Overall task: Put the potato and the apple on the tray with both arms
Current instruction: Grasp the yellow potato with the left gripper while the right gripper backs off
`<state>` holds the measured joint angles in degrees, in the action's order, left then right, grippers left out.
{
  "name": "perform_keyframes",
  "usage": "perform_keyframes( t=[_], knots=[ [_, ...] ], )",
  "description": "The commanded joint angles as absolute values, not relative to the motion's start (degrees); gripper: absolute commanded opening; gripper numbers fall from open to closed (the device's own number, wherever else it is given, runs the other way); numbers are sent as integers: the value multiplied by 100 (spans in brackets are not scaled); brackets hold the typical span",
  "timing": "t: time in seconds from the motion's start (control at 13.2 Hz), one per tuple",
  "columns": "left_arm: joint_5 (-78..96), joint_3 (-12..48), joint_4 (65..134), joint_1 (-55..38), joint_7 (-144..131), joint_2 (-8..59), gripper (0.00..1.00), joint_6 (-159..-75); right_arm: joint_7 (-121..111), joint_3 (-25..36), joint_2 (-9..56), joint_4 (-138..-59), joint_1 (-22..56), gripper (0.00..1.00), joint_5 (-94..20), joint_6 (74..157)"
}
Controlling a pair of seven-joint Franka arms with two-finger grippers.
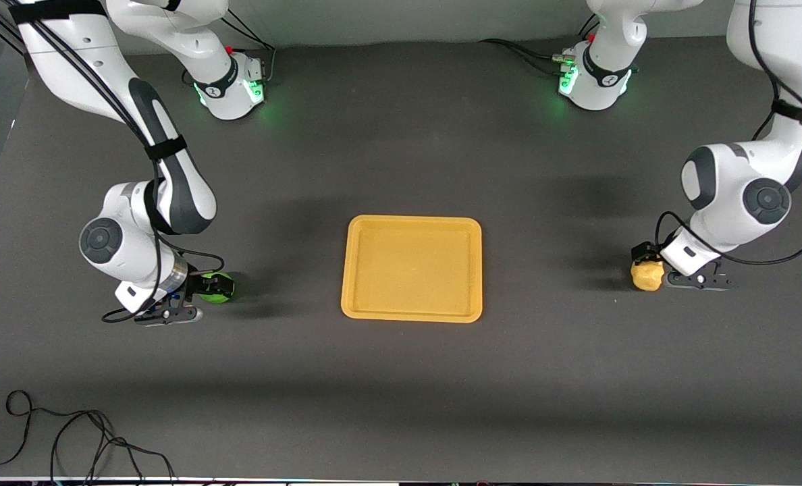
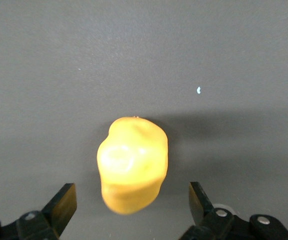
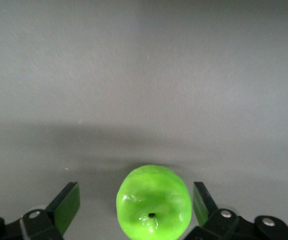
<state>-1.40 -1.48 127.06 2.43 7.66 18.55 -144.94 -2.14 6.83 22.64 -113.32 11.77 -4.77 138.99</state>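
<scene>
The flat rectangular yellow-orange plastic tray [image 1: 411, 268] lies bare in the middle of the dark grey desk [image 1: 401, 378], and neither fruit is on it yet. The small lumpy yellow-tan potato [image 1: 647, 275] rests on the desk toward the left arm's end, well apart from the tray. The glossy bright green round apple [image 1: 217, 287] rests toward the right arm's end, likewise well apart.

The left claw [image 2: 132, 202] is still above the potato with its fingers spread wide. In the left wrist view the potato sits between them with a clear gap on each side, a little nearer one finger. The right claw [image 3: 135, 205] is also spread wide well above the apple, stem dimple up, with a wide gap on only one side in the right wrist view.

The step in hand appears to be the grasp on each fruit. To do it well, each claw should probably be low enough that the fingers meet the widest part, not the upper curve. The apple is smooth and round, so an off-centre pinch could squirt it out. The potato's lumps may tilt it as the fingers close, so centring first would help. Closing should be gentle and firm before any lift toward the tray.
</scene>
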Motion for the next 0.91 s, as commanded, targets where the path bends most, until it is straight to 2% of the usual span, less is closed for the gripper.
perform_keyframes(
  t=[0.0,0.23,0.38,0.45,0.53,0.68,0.76,0.83],
  knots=[
    [-211,-158,12674,237,826,2126,100,-14791,-264,721,1672,-11269,1187,100,-457,13231],
    [-211,-158,12604,255,826,2276,100,-14897,-272,756,1232,-10733,1178,100,-448,11931],
    [-211,-158,12464,255,835,2381,100,-14889,-272,843,1047,-10469,1178,100,-448,11480],
    [-202,-158,12411,255,835,2451,94,-14897,-272,852,968,-10398,1178,100,-448,11322],
    [-202,-158,12384,255,835,2530,80,-14906,-246,879,871,-10354,1178,100,-448,11216],
    [-202,-158,12349,255,774,2540,44,-14898,-220,879,739,-10266,1187,100,-440,10953],
    [-202,-158,12349,255,739,2531,34,-14880,-220,879,738,-10205,1195,100,-439,10855],
    [-202,-158,12349,255,730,2531,31,-14854,-220,870,747,-10178,1204,100,-344,10837]
  ],
)
